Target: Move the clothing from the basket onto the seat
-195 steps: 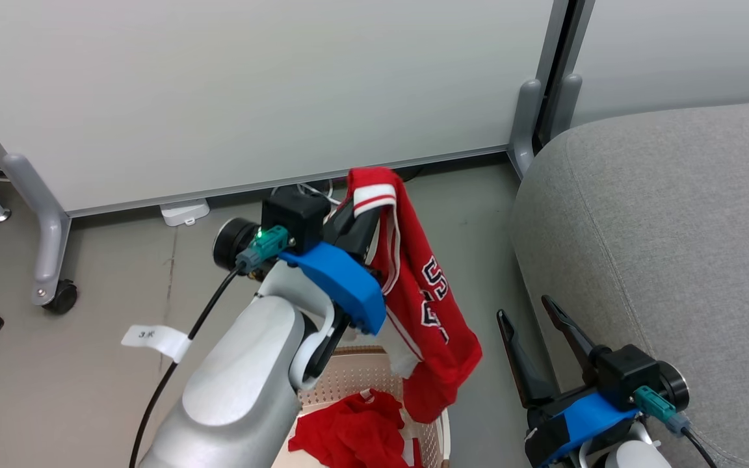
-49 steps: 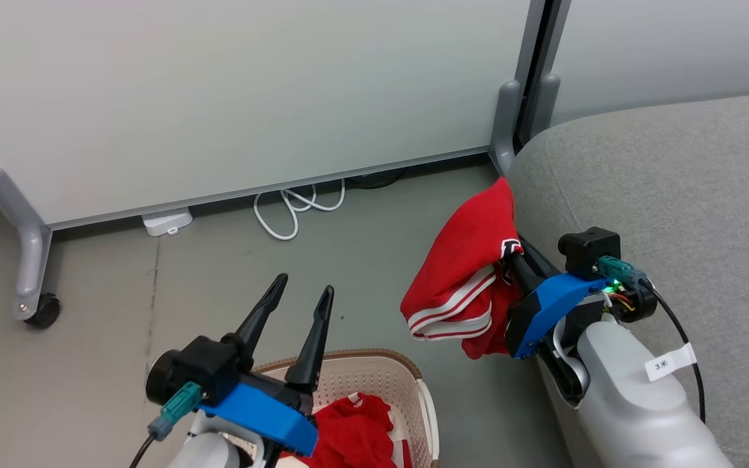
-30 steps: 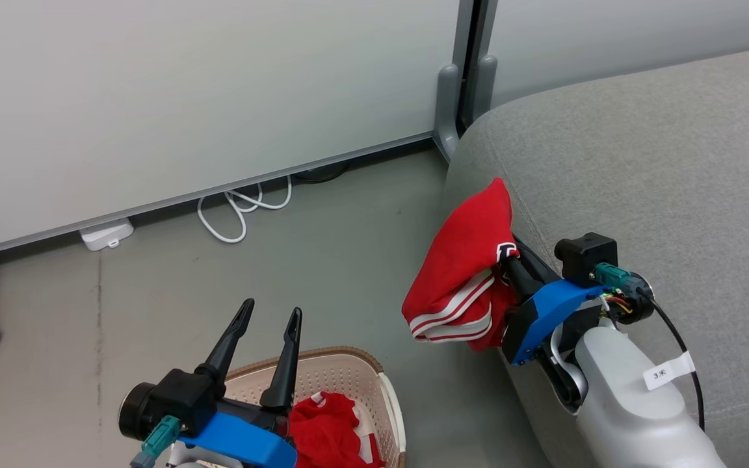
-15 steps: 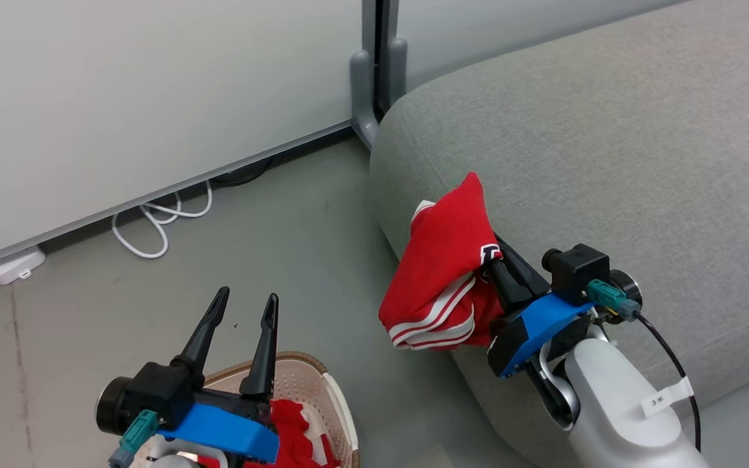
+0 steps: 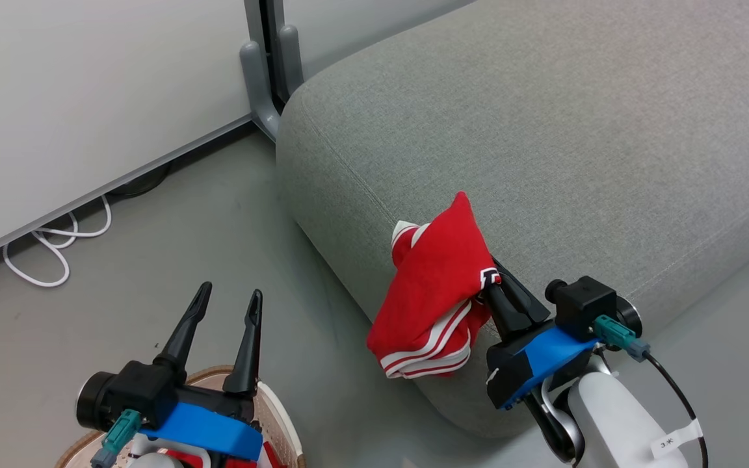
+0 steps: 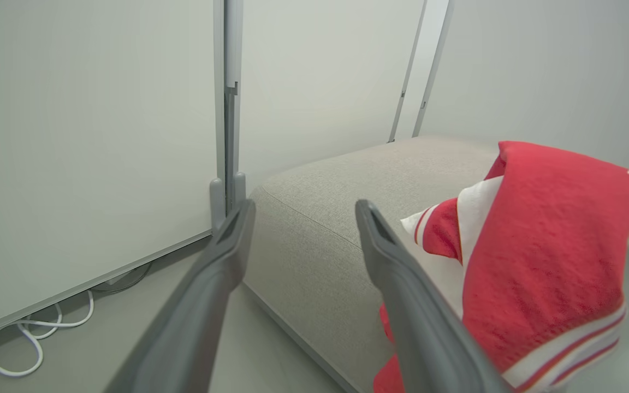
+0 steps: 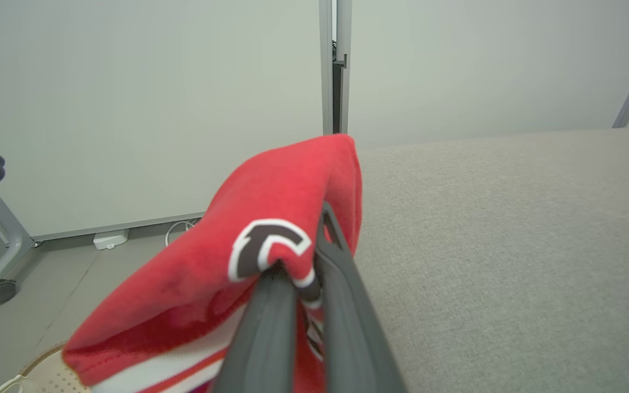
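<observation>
Red clothing (image 5: 433, 292) is clamped in the right gripper (image 5: 488, 279) at the seat's (image 5: 543, 130) near edge; left gripper (image 5: 231, 290) spread, empty.

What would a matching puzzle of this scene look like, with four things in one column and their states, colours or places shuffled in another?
Column one:
1. left gripper
2. right gripper
3. basket
4. white cable

Column two:
A. looped on the floor
B. shut on the red garment
C. open, holding nothing
D. cream with a brown rim

Pairs: 1-C, 2-B, 3-D, 4-A
</observation>
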`<state>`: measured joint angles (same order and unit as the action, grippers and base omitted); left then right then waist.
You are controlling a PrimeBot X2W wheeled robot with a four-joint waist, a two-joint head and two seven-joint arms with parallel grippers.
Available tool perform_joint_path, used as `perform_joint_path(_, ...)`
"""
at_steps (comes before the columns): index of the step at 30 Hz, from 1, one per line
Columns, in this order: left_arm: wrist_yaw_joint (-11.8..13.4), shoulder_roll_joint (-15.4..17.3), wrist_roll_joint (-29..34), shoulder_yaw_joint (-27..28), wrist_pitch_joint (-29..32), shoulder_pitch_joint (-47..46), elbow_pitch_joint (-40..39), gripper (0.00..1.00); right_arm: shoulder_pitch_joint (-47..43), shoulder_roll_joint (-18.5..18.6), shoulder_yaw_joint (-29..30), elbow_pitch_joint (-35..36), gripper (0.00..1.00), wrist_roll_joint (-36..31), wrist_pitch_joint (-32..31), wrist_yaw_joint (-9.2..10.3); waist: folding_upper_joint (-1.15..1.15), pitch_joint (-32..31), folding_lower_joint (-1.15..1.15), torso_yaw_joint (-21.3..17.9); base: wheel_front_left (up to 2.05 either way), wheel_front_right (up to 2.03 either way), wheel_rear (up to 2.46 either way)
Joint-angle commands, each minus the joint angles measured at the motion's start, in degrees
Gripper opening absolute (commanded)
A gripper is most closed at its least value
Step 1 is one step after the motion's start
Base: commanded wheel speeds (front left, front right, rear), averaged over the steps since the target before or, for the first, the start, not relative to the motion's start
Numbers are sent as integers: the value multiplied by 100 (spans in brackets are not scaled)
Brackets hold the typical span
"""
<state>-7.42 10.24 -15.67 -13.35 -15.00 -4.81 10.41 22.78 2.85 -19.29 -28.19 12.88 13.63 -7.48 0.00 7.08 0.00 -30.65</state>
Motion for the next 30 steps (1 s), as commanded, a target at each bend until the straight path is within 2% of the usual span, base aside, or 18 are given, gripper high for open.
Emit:
perform_joint_path(1, -3, 66, 8, -57, -27, -80, 8, 100, -131, 6, 89, 119, 0, -70, -11, -3, 0, 95, 0, -91, 0, 0, 0)
perform_joint_path(9, -3, 178, -83, -298, -28, -267, 87, 100, -449, 6, 332, 539, 0, -175, -100, -3, 0, 190, 0, -119, 0, 0, 0)
perform_joint_path(17, -3, 225, -110, -319, -27, -233, 80, 100, -385, 6, 365, 712, 0, -153, -192, -3, 0, 207, 0, -110, 0, 0, 0)
perform_joint_path(23, -3, 226, -93, -239, -27, -179, -53, 100, 90, 6, 459, 711, 0, -121, -171, -3, 0, 310, 0, -111, 0, 0, 0)
perform_joint_path(30, -4, 352, 30, -226, -27, -313, -304, 100, 1262, 3, 939, 345, 0, 148, -250, -3, 0, 735, 0, -20, 0, 0, 0)
